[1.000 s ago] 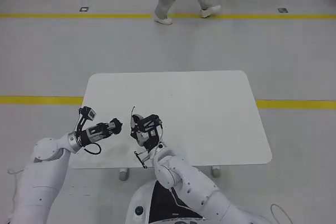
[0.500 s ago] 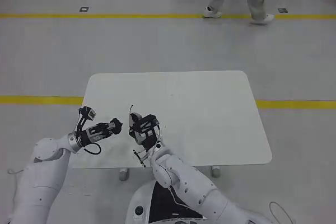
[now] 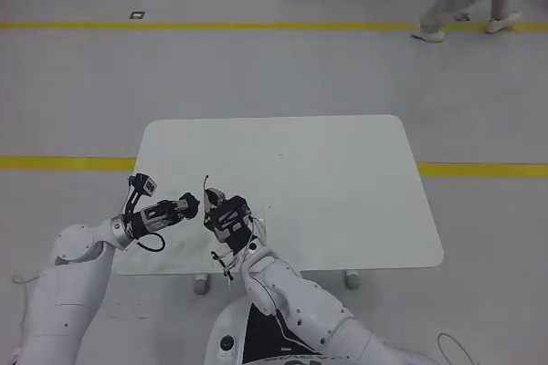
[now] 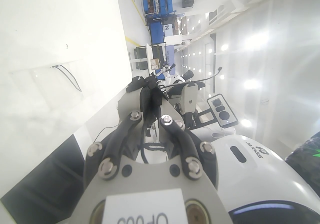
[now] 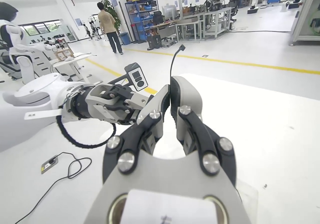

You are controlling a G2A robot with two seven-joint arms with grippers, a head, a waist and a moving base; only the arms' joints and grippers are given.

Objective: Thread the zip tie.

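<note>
Table: You are working at a white table (image 3: 347, 155) with rounded corners; its matte top carries a few small dark specks.
Zip tie: The black zip tie (image 5: 171, 70) stands nearly upright over the near-left part of the table, head uppermost.
Right gripper: Your right gripper (image 5: 170, 91) is clamped on the lower part of the zip tie, above the table's near-left area.
Left gripper: Your left gripper (image 3: 188, 206) hangs just beside it, further toward the table's left edge. Its fingers are drawn together, and you cannot tell whether anything is pinched between them.
Floor: A pale, glossy floor (image 3: 347, 73) surrounds the table. A yellow line (image 3: 493, 170) emerges from under the table on both sides, and a second yellow line (image 3: 256, 25) runs beyond the table's far edge.
Room: Past the table's far side stand shelves (image 5: 141, 13) with blue bins and workbenches (image 5: 200, 20). A floor box (image 5: 50, 161) lies off the table's left side.
</note>
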